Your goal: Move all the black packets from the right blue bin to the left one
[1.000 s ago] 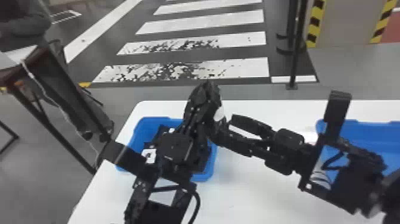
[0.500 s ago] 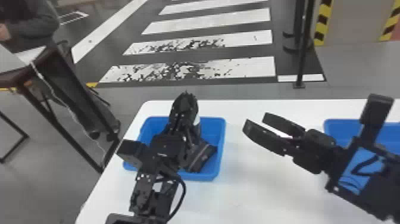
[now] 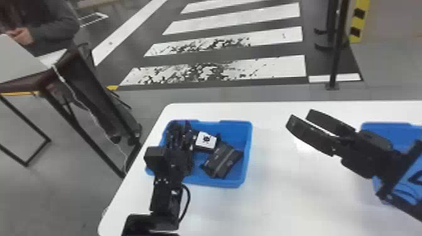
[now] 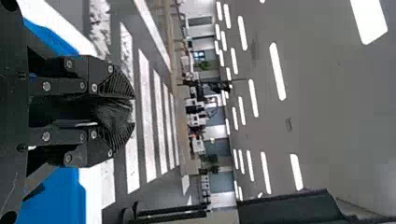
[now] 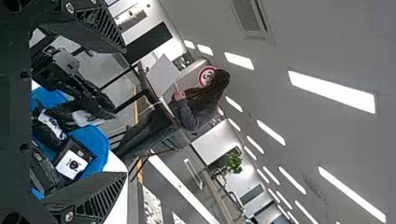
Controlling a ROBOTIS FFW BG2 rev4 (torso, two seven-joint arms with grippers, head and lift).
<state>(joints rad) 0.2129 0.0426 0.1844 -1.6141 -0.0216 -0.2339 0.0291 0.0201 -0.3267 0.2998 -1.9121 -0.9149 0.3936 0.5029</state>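
Black packets [image 3: 221,161] lie in the left blue bin [image 3: 248,150]; the left gripper [image 4: 132,111], at its ten o'clock, holds nothing. Toward two o'clock, the right gripper [image 3: 301,117] has its fingers spread; the right bin [image 3: 389,133] sits at three.

1. Left blue bin [image 3: 248,150]: left part hidden behind the left tool [image 3: 179,127].
2. Right of it, right blue bin [image 3: 405,135]: partly behind right arm [image 3: 400,164], cut off.
3. Inside left blue bin, black packet [image 3: 221,160]: print too blurred.
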